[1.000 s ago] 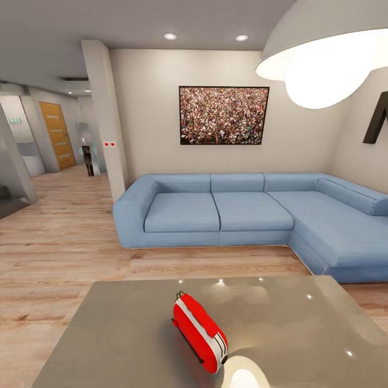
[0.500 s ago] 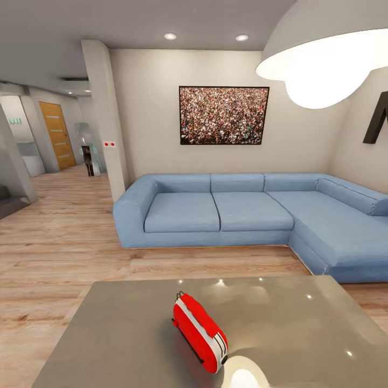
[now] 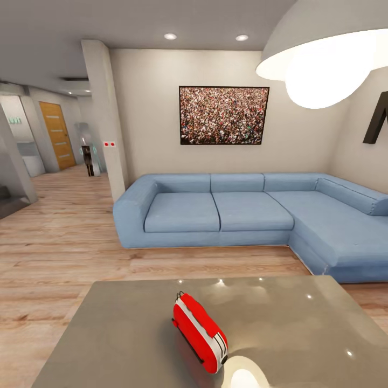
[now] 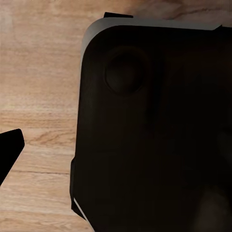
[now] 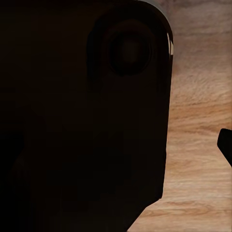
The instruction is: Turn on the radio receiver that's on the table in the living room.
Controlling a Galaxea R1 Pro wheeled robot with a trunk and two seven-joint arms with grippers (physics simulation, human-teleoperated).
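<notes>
The radio receiver (image 3: 199,330) is a small red box with a white edge band and a thin black handle. It stands near the front middle of the table (image 3: 302,334), whose glossy grey top fills the lower part of the head view. This is the living room, with light wood plank floor (image 3: 59,242). In the left wrist view one dark fingertip (image 4: 8,154) shows at the picture's edge over wood floor. The right wrist view has a dark fingertip (image 5: 226,145) at its edge too. Neither tip is near the radio receiver.
A blue L-shaped sofa (image 3: 226,213) stands beyond the table against the back wall, under a framed crowd photo (image 3: 223,115). A white dome lamp (image 3: 323,59) hangs at the upper right. A pillar (image 3: 105,118) and a hallway lie to the left. A dark robot panel (image 4: 154,130) blocks much of each wrist view.
</notes>
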